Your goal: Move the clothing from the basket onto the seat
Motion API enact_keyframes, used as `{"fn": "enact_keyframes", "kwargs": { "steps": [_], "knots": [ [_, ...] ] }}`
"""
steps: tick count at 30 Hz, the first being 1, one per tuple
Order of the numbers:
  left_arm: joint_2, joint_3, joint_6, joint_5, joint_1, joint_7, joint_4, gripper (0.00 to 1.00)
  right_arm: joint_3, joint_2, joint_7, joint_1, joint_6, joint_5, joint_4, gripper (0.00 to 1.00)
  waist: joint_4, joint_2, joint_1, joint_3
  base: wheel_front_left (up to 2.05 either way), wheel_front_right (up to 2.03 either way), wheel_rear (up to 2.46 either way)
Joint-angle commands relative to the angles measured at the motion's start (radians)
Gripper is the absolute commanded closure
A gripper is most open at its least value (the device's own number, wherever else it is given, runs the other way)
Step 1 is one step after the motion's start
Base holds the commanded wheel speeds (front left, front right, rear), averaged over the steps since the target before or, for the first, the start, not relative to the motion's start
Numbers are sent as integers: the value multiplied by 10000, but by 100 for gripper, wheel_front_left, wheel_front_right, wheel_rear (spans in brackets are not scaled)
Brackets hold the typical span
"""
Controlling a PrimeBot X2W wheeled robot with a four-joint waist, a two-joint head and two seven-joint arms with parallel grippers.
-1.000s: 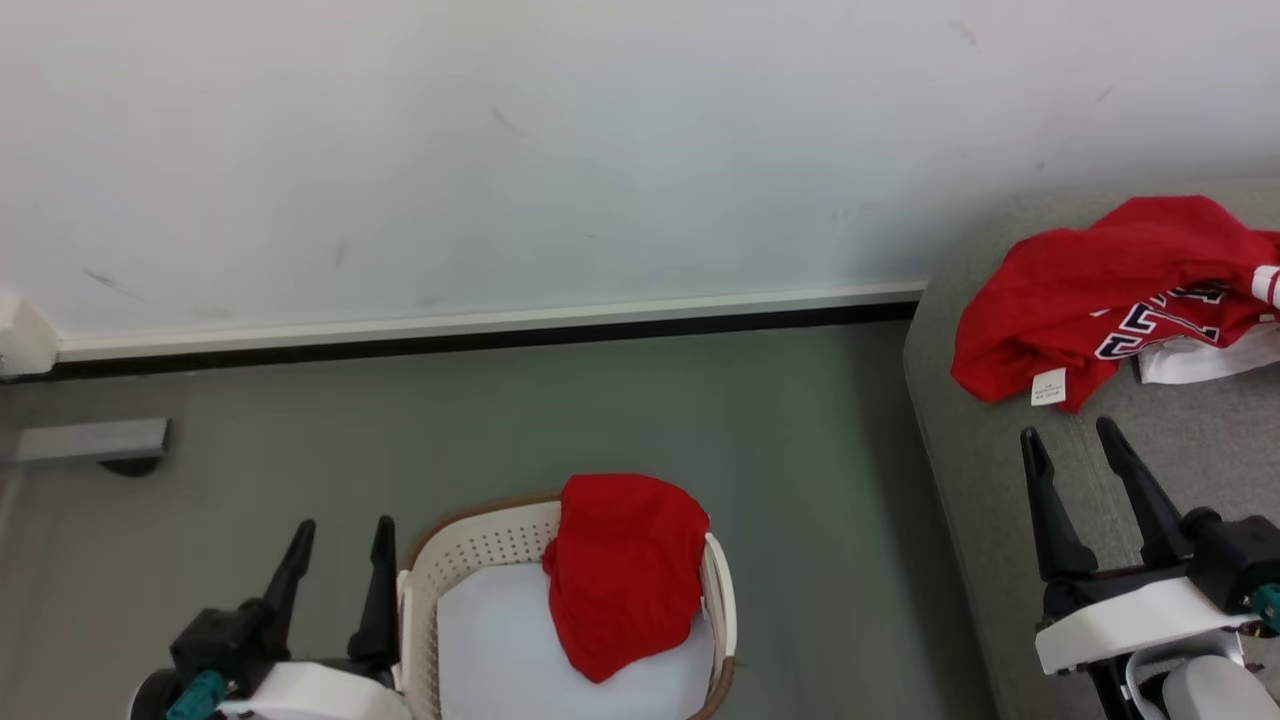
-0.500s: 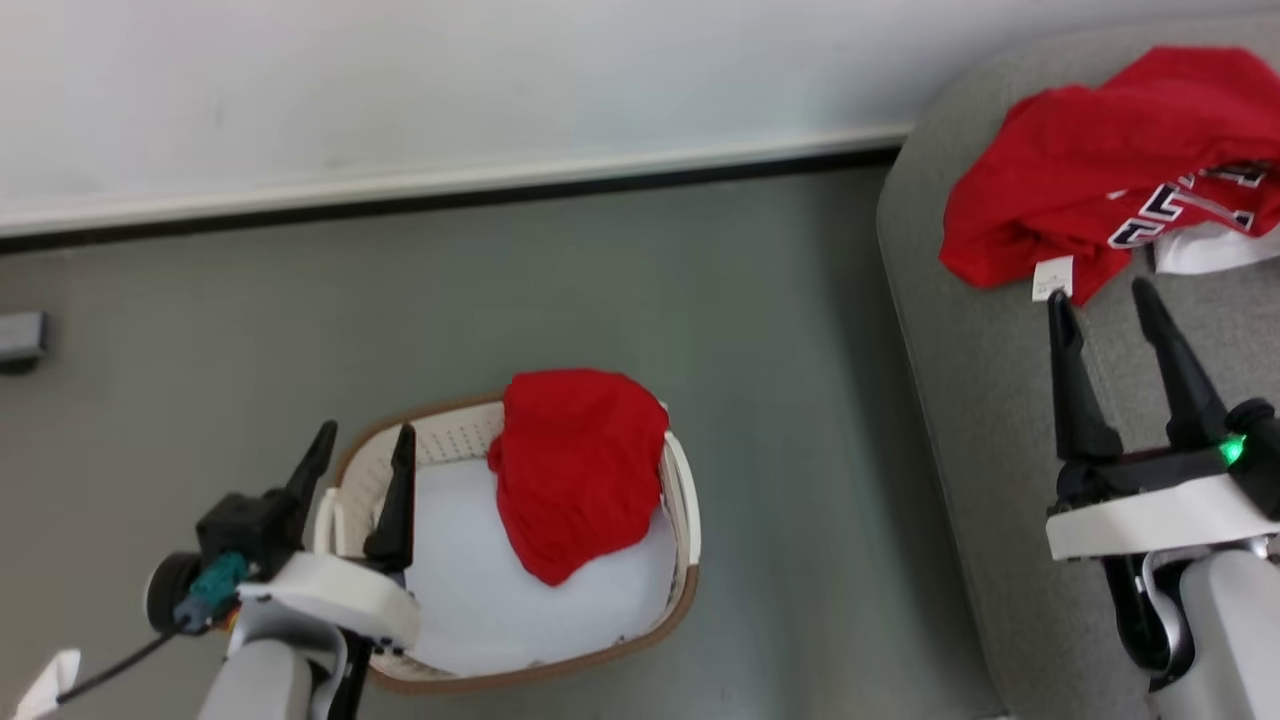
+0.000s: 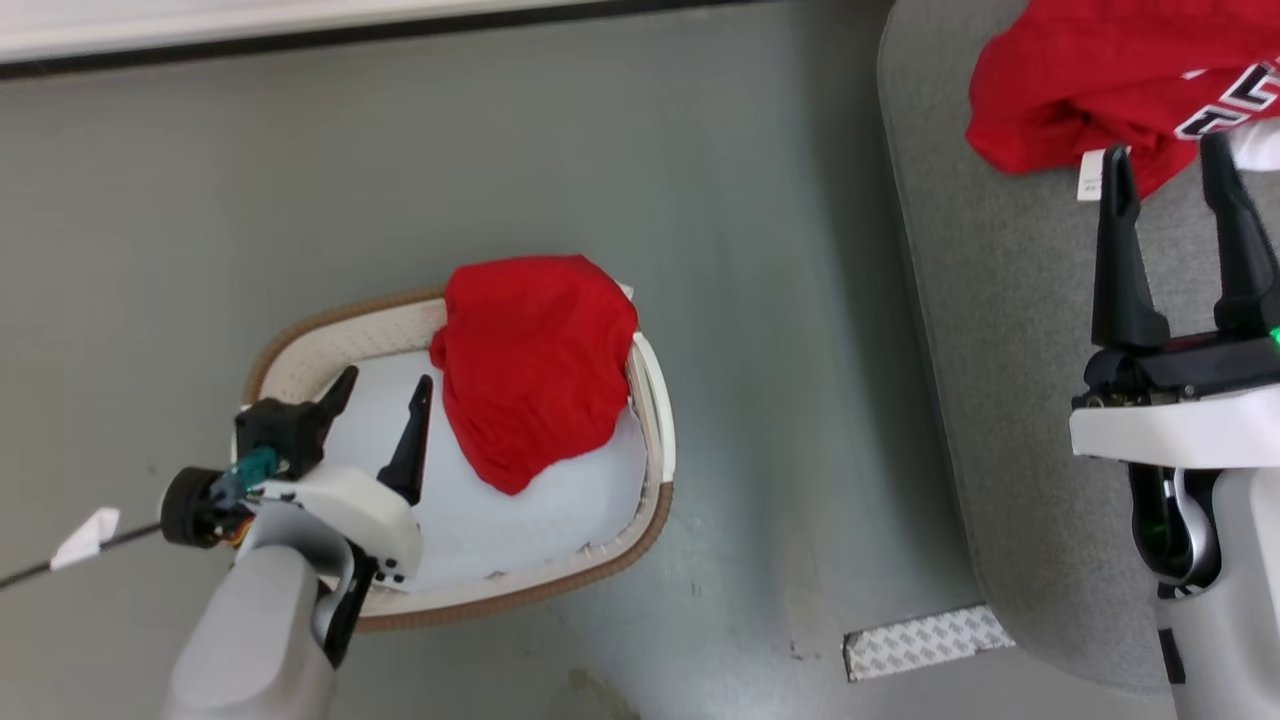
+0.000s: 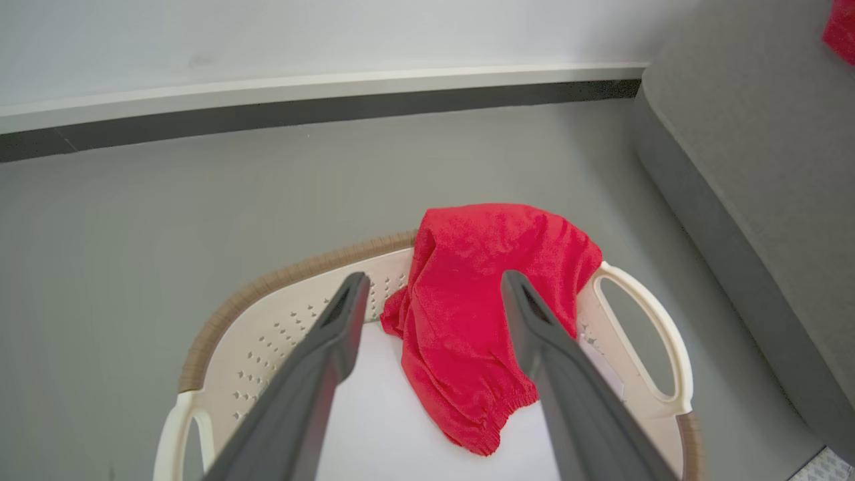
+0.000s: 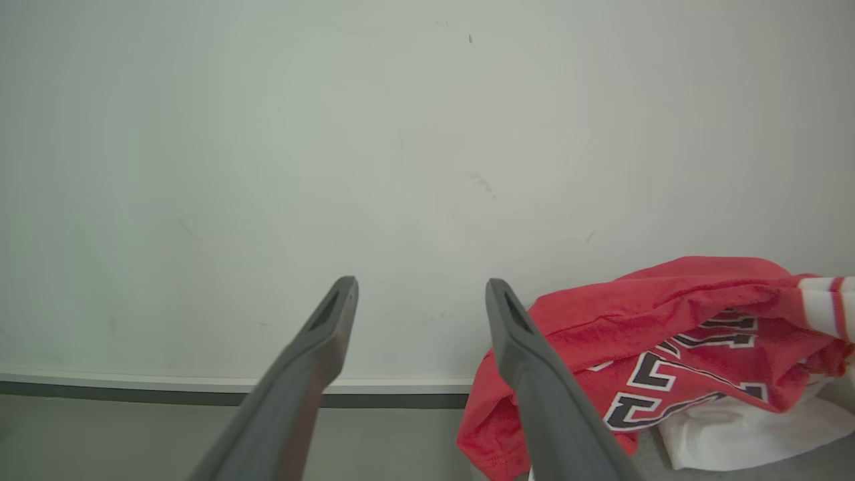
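I'm getting bright, even, diffuse light with no hard shadows. In the head view the sofa (image 3: 1000,350) lays a soft dark band on the floor (image 3: 500,150), on its side toward the left pincer (image 3: 388,376). The white pad (image 3: 540,500) in the basket (image 3: 655,420), beside that pincer, is nearly washed out. A green lamp (image 3: 1275,335) glows behind the right pincer (image 3: 1165,146). Both wrist views bend at the edges: the skirting board (image 4: 334,110) beyond the left pincer bows, and the fingers (image 4: 300,401) blur toward the frame's bottom. The wall (image 5: 401,133) beyond the right pincer greys toward the corners.

Clothing (image 3: 535,360) lies in basket (image 3: 660,450), left of seat (image 3: 1000,350)
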Motion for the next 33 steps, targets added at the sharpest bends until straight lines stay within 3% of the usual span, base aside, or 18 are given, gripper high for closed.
{"fn": "enact_keyframes", "kwargs": {
  "steps": [1,17,33],
  "knots": [
    [133,-109,-17,-97,-260,70,223,0,-69,71,-26,-180,-26,26,-137,0,-108,0,-2,383,0,0,0],
    [649,-2418,-5,-1924,-2787,1177,3411,0,-267,466,-14,-886,-26,54,-1106,0,-941,0,-2,2329,0,0,0],
    [1404,-3560,-7,-3035,-4160,2406,4684,0,-154,628,-14,-1019,-26,395,-1481,0,-1586,0,-2,3454,0,0,0]
  ]
}}
